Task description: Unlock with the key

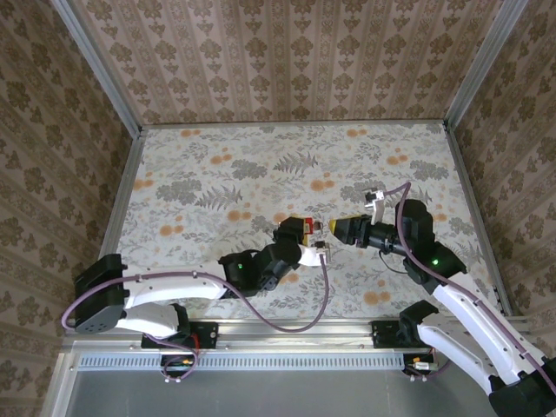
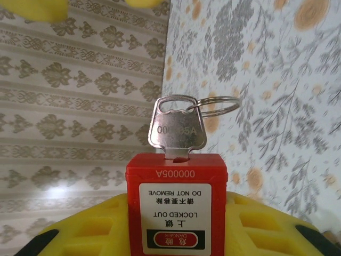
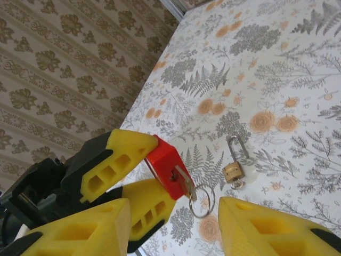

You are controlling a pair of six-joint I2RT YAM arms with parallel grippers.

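- Two jaws of the left gripper point(image 1: 294, 233) clamp the red lockout padlock point(image 2: 176, 208) at the top view's centre.
- Its key point(image 2: 176, 128) sits in the keyway, long axis pointing toward the right gripper point(image 1: 334, 229), whose jaws stand apart just beside it.

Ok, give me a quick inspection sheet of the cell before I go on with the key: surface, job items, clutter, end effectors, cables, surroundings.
Surface: floral-print tabletop, no spills seen.
Job's things: red plastic safety padlock with the silver metal key seated in its keyway; a wire ring hangs from the key.
Clutter: small brass padlock lying on the tabletop, apart from both arms.
End effectors: left end effector shut on the red padlock's body; right end effector open, facing the key, not touching it.
Cables: purple cable loops from the left wrist over the table; second purple cable arches over the right wrist.
Surroundings: patterned wallpaper walls; metal frame rail at the near edge.
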